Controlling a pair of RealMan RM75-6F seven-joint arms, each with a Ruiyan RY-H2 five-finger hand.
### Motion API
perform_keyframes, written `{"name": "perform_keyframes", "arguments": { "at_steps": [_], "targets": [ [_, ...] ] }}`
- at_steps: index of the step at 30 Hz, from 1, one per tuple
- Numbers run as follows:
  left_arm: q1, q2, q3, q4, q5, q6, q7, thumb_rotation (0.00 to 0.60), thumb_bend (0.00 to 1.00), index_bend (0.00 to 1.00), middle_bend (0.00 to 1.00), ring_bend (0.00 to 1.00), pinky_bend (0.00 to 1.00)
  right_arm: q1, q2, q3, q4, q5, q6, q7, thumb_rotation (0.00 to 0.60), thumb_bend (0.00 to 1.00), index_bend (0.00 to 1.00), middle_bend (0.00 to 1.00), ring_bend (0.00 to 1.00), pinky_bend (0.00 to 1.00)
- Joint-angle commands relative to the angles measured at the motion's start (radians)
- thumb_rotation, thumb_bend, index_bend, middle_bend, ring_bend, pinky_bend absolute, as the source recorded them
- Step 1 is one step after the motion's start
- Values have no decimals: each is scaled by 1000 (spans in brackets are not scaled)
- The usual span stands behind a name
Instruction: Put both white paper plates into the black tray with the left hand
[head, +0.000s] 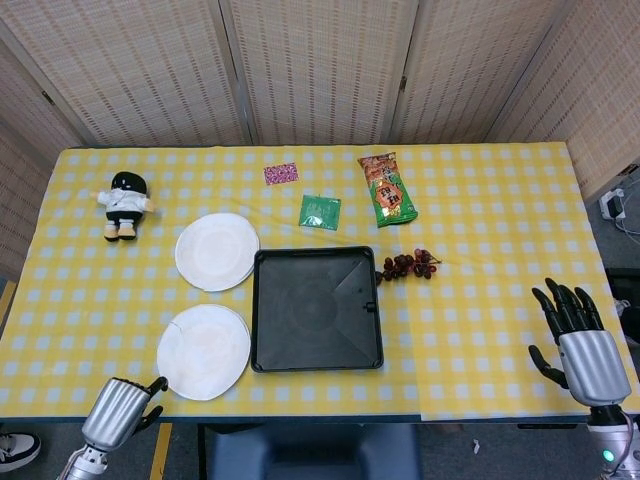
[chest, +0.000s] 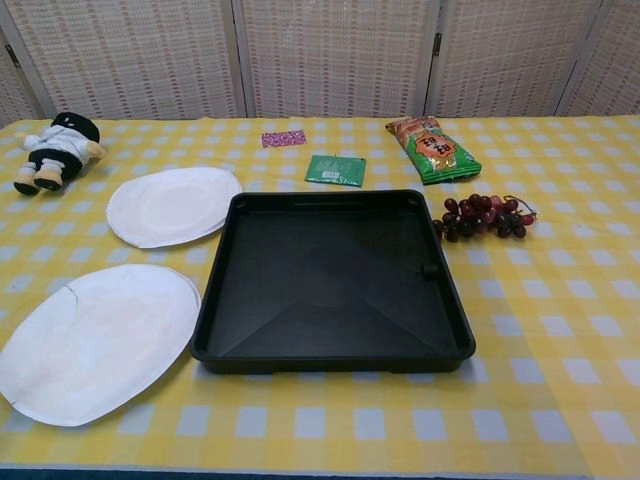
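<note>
Two white paper plates lie left of the empty black tray (head: 256, 320) (chest: 330, 270). The near plate (head: 203, 351) (chest: 95, 340) has a small tear in its left rim, and the far plate (head: 217, 251) (chest: 172, 205) sits just behind it. My left hand (head: 120, 410) hangs off the table's front edge, just left of and below the near plate. It holds nothing, and only one fingertip and the thumb show. My right hand (head: 578, 340) hovers at the table's right front corner with its fingers spread and nothing in them. The chest view shows neither hand.
A small doll (head: 124, 203) (chest: 55, 150) lies at the far left. Dark grapes (head: 408, 265) (chest: 483, 217) sit by the tray's right back corner. Behind the tray are a green packet (head: 320, 212) (chest: 336, 170), a pink packet (head: 281, 173) (chest: 284, 138) and an orange snack bag (head: 388, 188) (chest: 432, 135).
</note>
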Motion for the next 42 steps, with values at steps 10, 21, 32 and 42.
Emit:
{"name": "perform_keyframes", "arguments": {
  "at_steps": [10, 21, 32, 42],
  "targets": [
    [-4, -110, 18, 178, -21, -27, -59, 600, 298, 513, 1000, 1000, 1000, 5, 10, -11, -7, -9, -21, 17, 600, 365, 0, 0, 0, 0],
    [-29, -162, 8, 242, -41, -36, -105, 600, 315, 502, 1000, 1000, 1000, 11, 14, -9, -10, 8, -42, 18, 600, 366, 0, 0, 0, 0],
    [-50, -211, 7, 302, -64, -64, -131, 600, 314, 500, 1000, 1000, 1000, 14, 22, -13, -21, 17, -60, 15, 600, 365, 0, 0, 0, 0],
    [-52, -283, -3, 400, -64, -2, -171, 600, 339, 537, 1000, 1000, 1000, 18, 30, -20, -36, 26, -85, 3, 600, 365, 0, 0, 0, 0]
  ]
}}
